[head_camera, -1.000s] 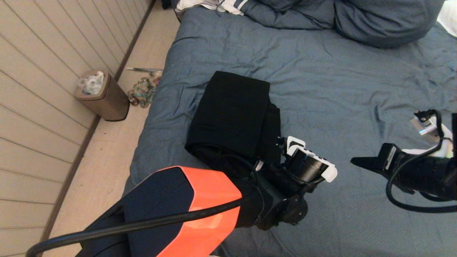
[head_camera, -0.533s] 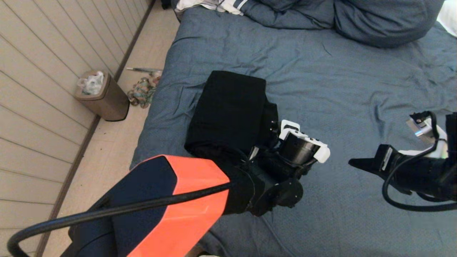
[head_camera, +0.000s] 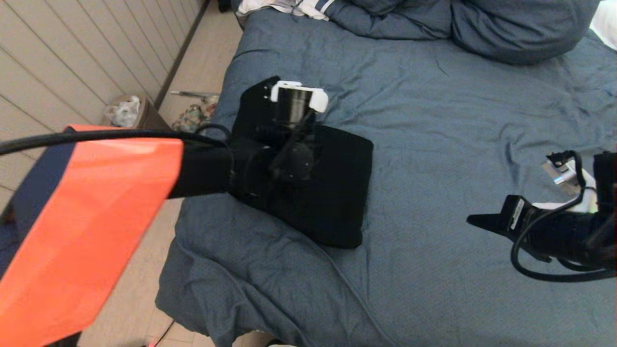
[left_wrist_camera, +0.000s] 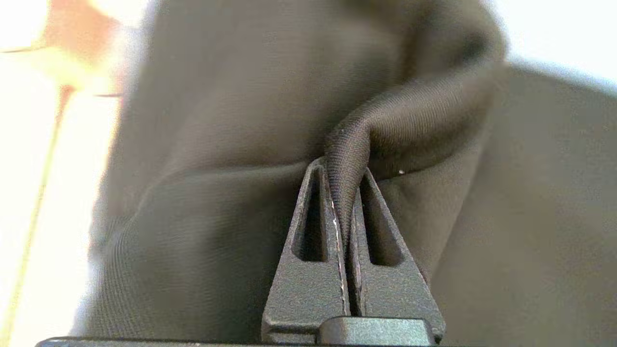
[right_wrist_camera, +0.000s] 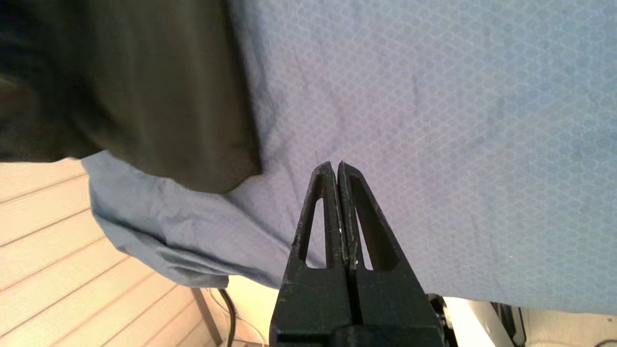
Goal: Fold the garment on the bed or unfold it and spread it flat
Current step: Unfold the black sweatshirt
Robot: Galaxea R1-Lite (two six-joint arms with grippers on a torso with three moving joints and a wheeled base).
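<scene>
The black garment [head_camera: 332,193] lies in a folded bundle on the left part of the slate-blue bed [head_camera: 458,120], with one end pulled up off the duvet. My left gripper [left_wrist_camera: 343,168] is shut on a ribbed fold of the garment [left_wrist_camera: 217,120]. In the head view its fingers are hidden behind the raised left wrist [head_camera: 296,99] and the lifted cloth. My right gripper [head_camera: 470,220] hovers over bare duvet at the right, shut and empty [right_wrist_camera: 336,165]. The garment's corner [right_wrist_camera: 144,86] shows well off to its side.
Blue pillows [head_camera: 520,29] and a white striped cloth [head_camera: 289,7] lie at the head of the bed. A brown bin [head_camera: 124,112] and a cloth heap [head_camera: 193,115] sit on the floor by the panelled wall. The bed's near left corner [right_wrist_camera: 159,241] hangs over the floor.
My left arm swung up and away from me, lifting the garment's near end with it. The bundle shifted and now lies turned and wider. The right arm barely moved.
</scene>
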